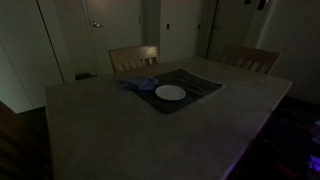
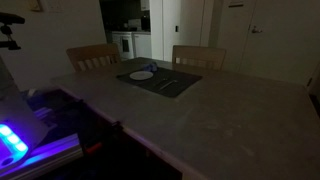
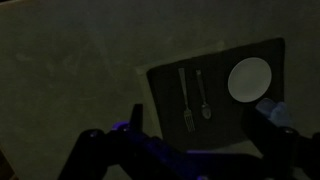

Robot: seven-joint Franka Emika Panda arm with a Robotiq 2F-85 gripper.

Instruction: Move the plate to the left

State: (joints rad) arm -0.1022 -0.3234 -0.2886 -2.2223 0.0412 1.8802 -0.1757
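A small white round plate [image 1: 170, 92] lies on a dark placemat [image 1: 198, 90] at the far side of the table; both exterior views show it [image 2: 141, 74]. In the wrist view the plate [image 3: 249, 79] sits at one end of the placemat [image 3: 225, 125], with a fork [image 3: 186, 100] and a spoon [image 3: 203, 95] beside it. My gripper [image 3: 198, 152] hangs high above the table, short of the placemat. Its dark fingers are spread wide with nothing between them. The arm shows at the lower left in the second exterior view.
A bluish cloth [image 1: 141, 84] lies on the placemat next to the plate. Two wooden chairs [image 1: 133, 57] [image 1: 255, 60] stand behind the table's far edge. The large pale tabletop [image 2: 220, 120] stretches toward the near side. The room is very dark.
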